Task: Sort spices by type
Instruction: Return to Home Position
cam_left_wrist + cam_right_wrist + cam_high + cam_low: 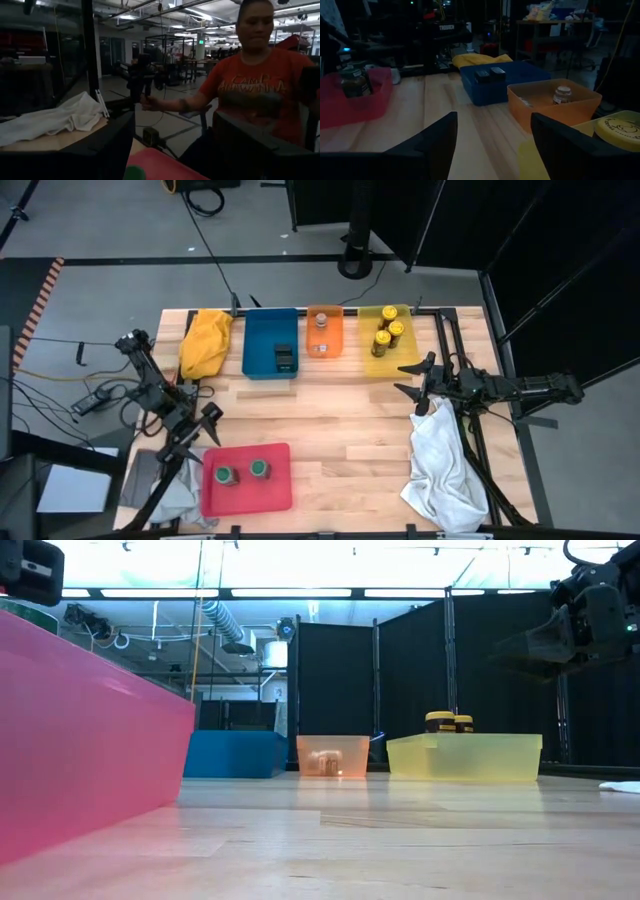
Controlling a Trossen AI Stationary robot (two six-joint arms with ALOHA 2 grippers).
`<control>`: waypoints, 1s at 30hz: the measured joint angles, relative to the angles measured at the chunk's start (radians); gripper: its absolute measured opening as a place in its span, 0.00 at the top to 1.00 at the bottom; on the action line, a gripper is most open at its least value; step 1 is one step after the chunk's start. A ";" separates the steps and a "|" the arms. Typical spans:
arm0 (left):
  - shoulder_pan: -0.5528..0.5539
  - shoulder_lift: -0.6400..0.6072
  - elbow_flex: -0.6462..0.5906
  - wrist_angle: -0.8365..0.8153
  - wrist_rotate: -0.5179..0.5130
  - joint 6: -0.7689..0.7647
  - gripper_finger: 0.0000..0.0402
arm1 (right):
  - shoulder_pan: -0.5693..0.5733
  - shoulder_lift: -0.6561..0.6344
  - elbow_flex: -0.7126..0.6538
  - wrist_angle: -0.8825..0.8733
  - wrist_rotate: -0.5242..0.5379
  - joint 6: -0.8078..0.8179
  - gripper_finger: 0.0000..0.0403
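**Operator:** Anything left to carry?

**Spotter:** Not that I can see. Your left gripper [172,135] is spread wide with nothing between its fingers, and your right gripper [410,378] is wide and bare too. Every spice sits in a tray. The black boxes [285,358] are in the blue tray [255,330] and the tiny jars [320,322] in the orange tray [334,332] just beside it. The yellow-lidded jars [387,337] are in the yellow tray [372,364], one further along. The green-lidded jars [259,469] are in the red tray [275,490], well apart from the blue tray at the table's opposite edge.

**Operator:** So I just take the arms home?

**Spotter:** I'd judge so. Lift before you swing. Your left gripper hangs between the blue tray and the red one, close to the red rim, so go up and away rather than across the lids. Your right gripper is well off from the blue tray, past the yellow one, over the top of the white cloth [445,465]. Rise clear so that a finger cannot drag it.

**Operator:** And around the table?

**Spotter:** The table [350,420] is pale wooden planks. A yellow cloth [205,342] lies bunched just beside the blue tray, on the side away from the orange one. Black curtains [330,690] hang in the room behind the orange and yellow trays. A person [255,95] in an orange shirt stands off the table, seen past your left gripper, so move slowly there.
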 joint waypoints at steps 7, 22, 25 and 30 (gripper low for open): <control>0.000 0.001 0.000 -0.029 0.003 -0.002 0.31 | 0.000 0.000 0.000 0.000 0.000 0.000 0.36; 0.000 0.000 0.287 -0.358 -0.044 -0.002 0.31 | 0.000 0.000 0.000 0.002 0.000 0.000 0.35; 0.000 -0.001 0.266 -0.351 -0.044 -0.019 0.31 | 0.000 0.000 0.000 0.002 0.000 0.000 0.35; 0.000 0.000 0.120 -0.217 -0.043 -0.054 0.31 | 0.000 0.000 0.000 0.009 0.000 0.000 0.35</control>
